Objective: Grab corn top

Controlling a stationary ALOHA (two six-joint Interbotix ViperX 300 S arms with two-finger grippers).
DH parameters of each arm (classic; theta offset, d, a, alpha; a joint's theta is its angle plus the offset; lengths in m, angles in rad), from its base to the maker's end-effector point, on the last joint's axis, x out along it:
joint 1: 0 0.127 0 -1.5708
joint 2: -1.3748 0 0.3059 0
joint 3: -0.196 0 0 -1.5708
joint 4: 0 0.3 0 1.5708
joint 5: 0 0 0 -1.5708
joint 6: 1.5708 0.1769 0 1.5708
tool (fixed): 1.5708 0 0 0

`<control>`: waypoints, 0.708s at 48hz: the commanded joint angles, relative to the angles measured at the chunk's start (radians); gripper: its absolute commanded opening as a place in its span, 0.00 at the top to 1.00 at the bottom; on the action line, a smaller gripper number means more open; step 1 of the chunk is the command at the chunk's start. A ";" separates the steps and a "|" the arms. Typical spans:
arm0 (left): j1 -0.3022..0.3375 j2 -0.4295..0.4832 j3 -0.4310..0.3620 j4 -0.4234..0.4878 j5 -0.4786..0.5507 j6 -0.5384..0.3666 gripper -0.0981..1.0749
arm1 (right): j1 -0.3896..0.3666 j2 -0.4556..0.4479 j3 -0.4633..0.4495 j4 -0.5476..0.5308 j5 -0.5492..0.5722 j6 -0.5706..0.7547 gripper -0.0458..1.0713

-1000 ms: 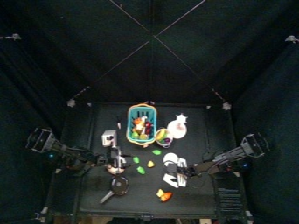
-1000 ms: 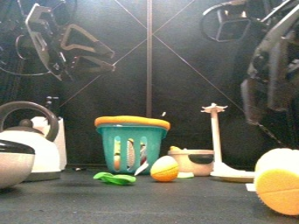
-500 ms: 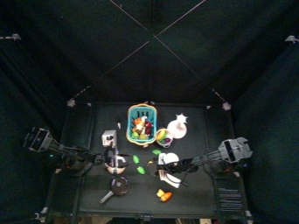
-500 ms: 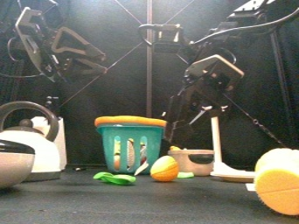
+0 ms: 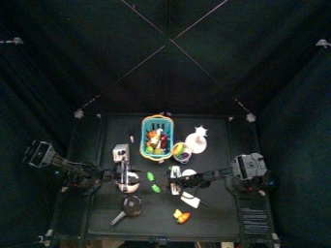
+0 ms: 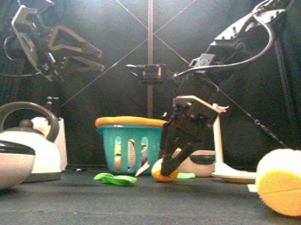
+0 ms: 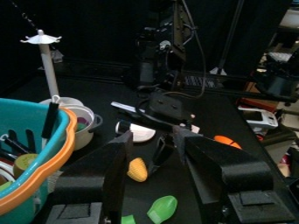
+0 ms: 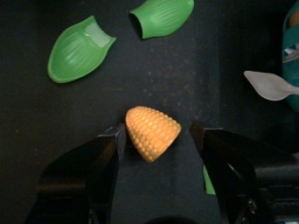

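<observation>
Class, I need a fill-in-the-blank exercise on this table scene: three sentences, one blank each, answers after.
1. The right gripper hangs over the corn top with its jaws ____.
2. The two leaf pieces lying near the corn top are ____ in colour.
3. The teal basket has a rim coloured ____.

Missing words: open; green; orange
</observation>
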 commanded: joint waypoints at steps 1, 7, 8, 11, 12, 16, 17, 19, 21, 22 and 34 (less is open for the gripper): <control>-0.002 -0.003 -0.011 -0.002 -0.009 0.000 0.23 | -0.003 -0.017 -0.006 0.002 -0.023 0.005 0.15; 0.000 -0.003 -0.011 -0.002 -0.009 0.000 0.23 | -0.005 -0.017 0.000 0.008 -0.026 0.003 0.19; 0.000 -0.003 -0.009 0.000 -0.009 0.000 0.23 | -0.005 -0.017 0.002 0.008 -0.028 0.005 0.20; 0.000 -0.003 -0.009 -0.002 -0.009 0.000 0.23 | -0.005 -0.015 0.005 0.008 -0.029 0.006 0.25; 0.000 -0.003 -0.009 -0.002 -0.009 0.000 0.23 | -0.005 -0.015 0.005 0.008 -0.029 0.006 0.26; 0.000 -0.003 -0.009 0.000 -0.009 0.000 0.23 | -0.008 -0.015 0.006 0.014 -0.029 0.008 0.34; 0.000 -0.003 -0.009 0.000 -0.011 0.000 0.23 | -0.009 -0.015 0.005 0.015 -0.029 0.008 0.35; 0.000 -0.003 -0.009 0.000 -0.011 0.000 0.23 | -0.012 -0.017 0.002 0.017 -0.028 0.009 0.37; 0.000 -0.003 -0.009 -0.002 -0.009 0.000 0.23 | -0.011 -0.021 -0.002 0.018 -0.028 0.008 0.39; 0.000 -0.003 -0.008 0.000 -0.011 0.000 0.23 | -0.012 -0.025 -0.003 0.020 -0.028 0.006 0.40; -0.002 -0.003 -0.009 -0.002 -0.009 -0.002 0.23 | -0.006 -0.075 -0.026 0.017 -0.021 0.003 0.41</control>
